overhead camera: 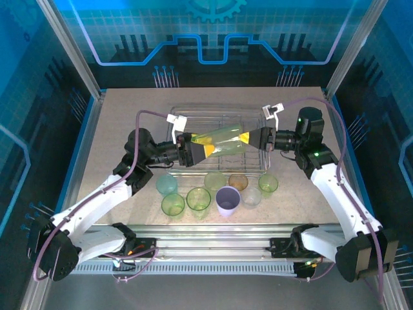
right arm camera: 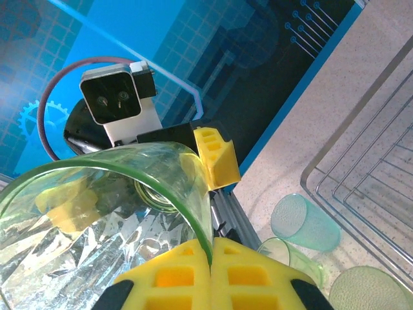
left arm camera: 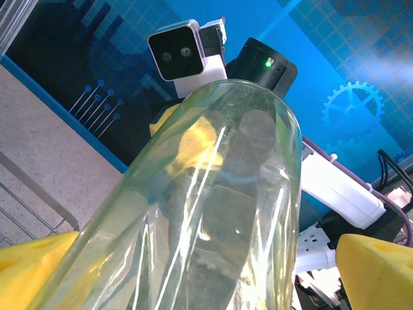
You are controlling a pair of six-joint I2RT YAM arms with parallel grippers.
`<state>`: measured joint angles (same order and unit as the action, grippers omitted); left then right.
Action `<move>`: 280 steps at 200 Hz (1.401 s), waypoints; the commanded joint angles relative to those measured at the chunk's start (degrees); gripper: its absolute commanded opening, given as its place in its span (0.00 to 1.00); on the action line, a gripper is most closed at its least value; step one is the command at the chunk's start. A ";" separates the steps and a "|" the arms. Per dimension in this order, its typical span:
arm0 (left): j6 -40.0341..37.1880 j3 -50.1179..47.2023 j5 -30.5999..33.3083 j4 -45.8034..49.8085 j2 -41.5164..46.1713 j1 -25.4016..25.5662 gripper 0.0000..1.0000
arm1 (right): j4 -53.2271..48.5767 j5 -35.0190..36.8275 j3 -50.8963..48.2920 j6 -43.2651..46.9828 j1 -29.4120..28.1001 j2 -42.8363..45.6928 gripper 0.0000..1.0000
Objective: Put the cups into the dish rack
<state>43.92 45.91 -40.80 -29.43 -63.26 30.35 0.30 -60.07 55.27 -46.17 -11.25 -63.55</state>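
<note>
A yellow-green cup hangs on its side above the dish rack, between the two grippers. My right gripper is shut on the cup's rim, one finger inside and one outside. The left gripper stands open around the cup's other end. Its left finger lies against the wall, and its right finger stands apart from it. Several more cups stand on the table in front of the rack, among them a teal one, a lilac one, an amber one and a clear one.
Green cups stand with the others in a cluster between the rack and the near rail. The rack's wire rim runs well below the right gripper. Blue enclosure walls close in the table's sides and back.
</note>
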 commanded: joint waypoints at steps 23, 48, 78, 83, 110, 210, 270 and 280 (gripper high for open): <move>2.28 0.61 -0.23 -2.83 -0.56 -0.30 0.98 | 9.23 1.89 -2.88 -6.84 1.05 -2.43 0.00; 1.96 1.80 -0.16 -0.63 -1.67 -0.30 0.89 | 6.17 2.17 -1.99 -4.90 0.15 -3.35 0.00; 2.20 2.38 -0.18 -1.11 -2.69 -0.24 0.71 | 1.18 3.43 -0.60 -1.29 -1.03 -3.89 0.00; 2.19 2.50 -0.22 -1.15 -2.89 -0.23 0.66 | 0.97 3.61 -0.49 -1.04 -1.10 -3.99 0.00; 2.00 2.95 -0.17 -0.29 -3.62 -0.25 0.41 | 0.84 4.18 -0.05 -1.21 -1.50 -4.47 0.01; -15.93 26.07 40.86 64.14 -6.29 -0.23 0.09 | -47.03 58.83 10.65 25.75 2.37 -4.46 0.51; -24.73 44.17 45.16 79.19 -22.75 -0.24 0.09 | -49.51 66.98 9.41 29.91 1.82 -10.44 0.52; -25.72 47.25 46.10 81.61 -25.80 -0.25 0.09 | -48.71 66.37 9.08 30.41 1.67 -11.50 0.52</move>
<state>24.25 86.48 1.89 42.50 -83.72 30.11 -46.72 2.52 64.20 -18.94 -9.32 -73.17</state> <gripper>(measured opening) 0.659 0.522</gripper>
